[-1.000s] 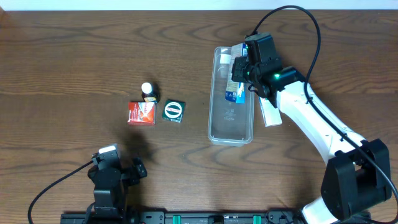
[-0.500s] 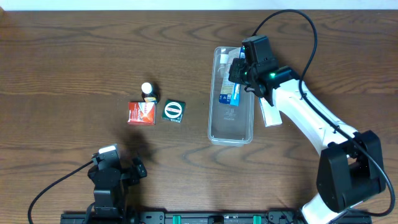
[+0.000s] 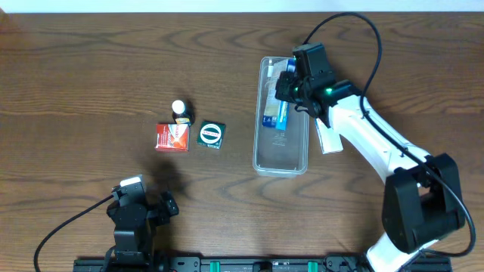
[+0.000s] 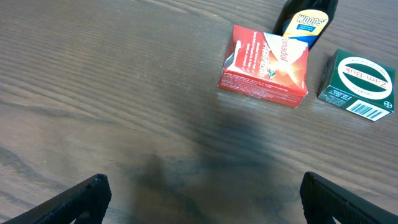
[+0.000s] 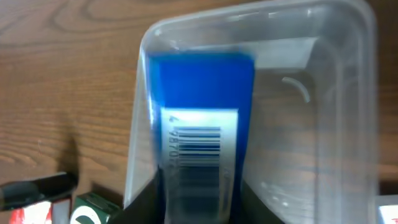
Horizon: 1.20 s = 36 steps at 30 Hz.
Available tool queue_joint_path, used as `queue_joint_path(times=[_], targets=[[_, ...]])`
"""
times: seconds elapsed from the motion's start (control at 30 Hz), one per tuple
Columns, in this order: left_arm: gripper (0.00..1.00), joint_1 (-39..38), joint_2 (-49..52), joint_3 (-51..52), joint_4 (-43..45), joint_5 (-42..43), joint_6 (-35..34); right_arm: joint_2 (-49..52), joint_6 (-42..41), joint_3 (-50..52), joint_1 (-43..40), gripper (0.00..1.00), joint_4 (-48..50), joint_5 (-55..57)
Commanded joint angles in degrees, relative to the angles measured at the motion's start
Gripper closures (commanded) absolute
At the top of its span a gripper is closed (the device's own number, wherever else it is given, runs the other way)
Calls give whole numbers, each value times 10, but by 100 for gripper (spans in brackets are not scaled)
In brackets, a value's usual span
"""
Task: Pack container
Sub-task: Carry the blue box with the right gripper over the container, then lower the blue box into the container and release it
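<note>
your right gripper (image 3: 283, 92) is over the far half of the container (image 3: 281, 155), fingers opening around the blue box (image 3: 274, 113). the container lies right of centre on the table (image 3: 91, 68), long axis running away from you. from overhead the blue box sits inside the rim, toward the long wall that faces the small boxes. the near half of the bin floor is bare. a white flat piece (image 3: 327, 137) lies just beside the container's outer long wall, under the arm.

the right wrist view shows what overhead hides: the blue box (image 5: 202, 112) is close along one clear wall of the container (image 5: 323, 93), with open floor on its other side. you cannot tell whether it touches the floor.

your left gripper (image 4: 208, 199) hangs with fingers wide apart over bare wood. ahead of it stand the red box (image 4: 264, 65), the green box (image 4: 357, 84) and a dark bottle (image 4: 308, 18), close together and well apart from the container.
</note>
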<state>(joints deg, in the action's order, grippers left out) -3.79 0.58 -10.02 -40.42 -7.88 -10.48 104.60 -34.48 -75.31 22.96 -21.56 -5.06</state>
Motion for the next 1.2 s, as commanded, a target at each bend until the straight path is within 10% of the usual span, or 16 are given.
queue_joint_path(times=[0.0, 0.1, 0.3, 0.73, 1.17], targets=[[2, 3, -2, 7, -2, -2, 3, 12, 16, -9, 7, 46, 6, -23], [2, 3, -2, 7, -2, -2, 3, 3, 56, -9, 6, 27, 13, -42], [2, 3, -2, 7, -2, -2, 3, -62, 96, -9, 0, 31, 13, -33], [2, 3, -2, 7, -2, -2, 3, -28, 118, -9, 27, 95, 29, -63], [2, 3, -2, 7, -2, -2, 3, 30, 140, -9, 28, 99, 22, -56]])
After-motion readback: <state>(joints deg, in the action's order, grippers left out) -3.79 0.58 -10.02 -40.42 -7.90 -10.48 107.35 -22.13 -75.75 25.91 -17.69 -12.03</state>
